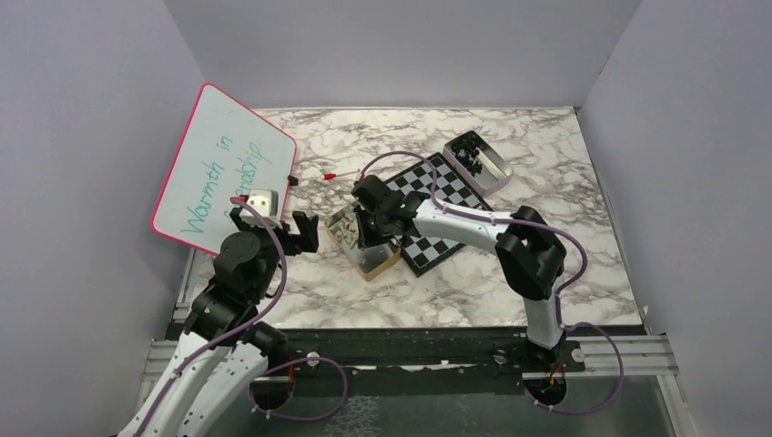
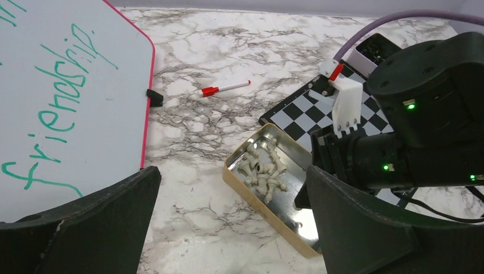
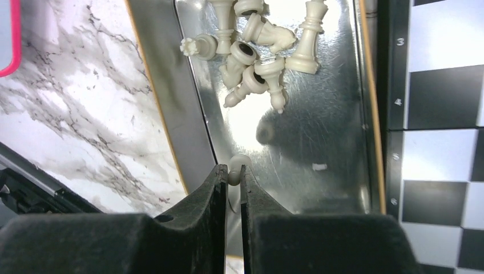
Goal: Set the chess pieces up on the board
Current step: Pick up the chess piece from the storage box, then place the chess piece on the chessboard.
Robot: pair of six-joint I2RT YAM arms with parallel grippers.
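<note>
The chequered board (image 1: 437, 205) lies mid-table, also in the left wrist view (image 2: 311, 111) and right wrist view (image 3: 439, 103). A gold-rimmed tin (image 1: 362, 238) at its left edge holds several pale chess pieces (image 2: 263, 171), seen close in the right wrist view (image 3: 254, 43). My right gripper (image 3: 232, 174) is over this tin, shut on one pale piece (image 3: 235, 170) whose round head shows between the tips. My left gripper (image 2: 234, 228) is open and empty, hovering left of the tin (image 2: 274, 200). Black pieces lie in a second tin (image 1: 476, 161).
A pink-framed whiteboard (image 1: 223, 168) with green writing leans at the left. A red-capped marker (image 1: 339, 173) lies right of the whiteboard. Purple walls enclose the marble table (image 1: 391, 291).
</note>
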